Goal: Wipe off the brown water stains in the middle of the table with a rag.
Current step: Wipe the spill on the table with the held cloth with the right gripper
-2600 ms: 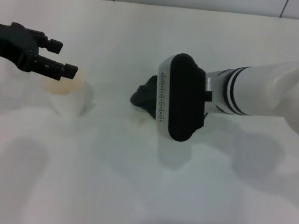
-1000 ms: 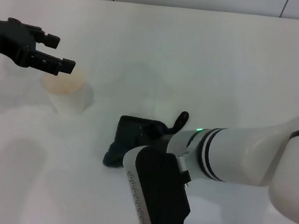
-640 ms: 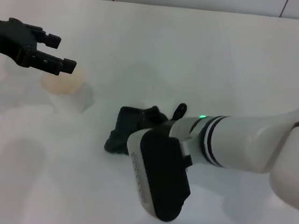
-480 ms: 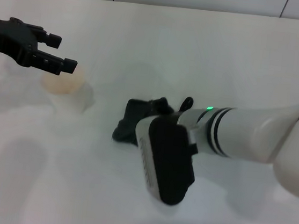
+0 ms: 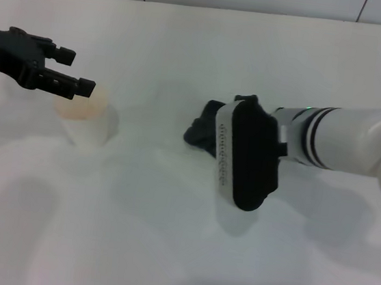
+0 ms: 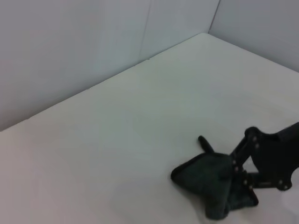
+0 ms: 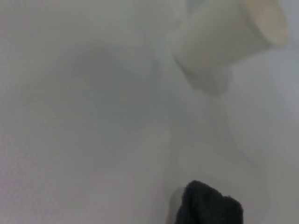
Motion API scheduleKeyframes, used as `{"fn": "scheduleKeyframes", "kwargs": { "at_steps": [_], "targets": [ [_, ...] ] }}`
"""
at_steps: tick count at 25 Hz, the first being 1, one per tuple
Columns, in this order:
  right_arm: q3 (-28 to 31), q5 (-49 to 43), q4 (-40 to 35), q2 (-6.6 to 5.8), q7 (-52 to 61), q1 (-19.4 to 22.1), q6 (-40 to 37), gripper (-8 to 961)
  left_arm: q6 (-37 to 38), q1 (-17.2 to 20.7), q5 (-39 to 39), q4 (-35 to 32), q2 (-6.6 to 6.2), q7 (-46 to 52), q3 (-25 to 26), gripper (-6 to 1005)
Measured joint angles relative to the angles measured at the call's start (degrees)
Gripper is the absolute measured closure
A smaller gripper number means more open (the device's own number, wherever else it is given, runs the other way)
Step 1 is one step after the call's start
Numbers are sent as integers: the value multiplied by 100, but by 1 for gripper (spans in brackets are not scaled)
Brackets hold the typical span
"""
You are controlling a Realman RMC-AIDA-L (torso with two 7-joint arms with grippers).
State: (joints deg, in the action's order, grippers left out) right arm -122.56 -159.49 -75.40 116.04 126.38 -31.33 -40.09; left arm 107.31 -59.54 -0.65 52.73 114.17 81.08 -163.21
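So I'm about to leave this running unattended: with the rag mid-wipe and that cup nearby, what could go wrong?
The right gripper drags the rag across the table; a wider sweep toward the paper cup could tip it. The left gripper, open, hangs just over the cup's rim, so a small drop could knock it. No brown stain shows in the head view, but residue under the rag cannot be ruled out and might smear.

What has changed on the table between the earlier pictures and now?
The right gripper swept the rag toward the robot and a little to its left, then carried it back away and to the right, near the middle of the table. No brown stain shows there now. The left gripper stayed open above the paper cup, which did not move.
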Motion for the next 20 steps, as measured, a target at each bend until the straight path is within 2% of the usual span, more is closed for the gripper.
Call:
{"fn": "scheduleKeyframes", "kwargs": {
  "at_steps": [16,20],
  "targets": [
    [708,-296,-735,-36,-60,656,-1089,847,-10,31,-22,0,-16,-22,0,116],
    [645,-292,-977,-37,-91,776,-1304,845,-50,31,-23,0,-22,-23,0,115]
  ]
}}
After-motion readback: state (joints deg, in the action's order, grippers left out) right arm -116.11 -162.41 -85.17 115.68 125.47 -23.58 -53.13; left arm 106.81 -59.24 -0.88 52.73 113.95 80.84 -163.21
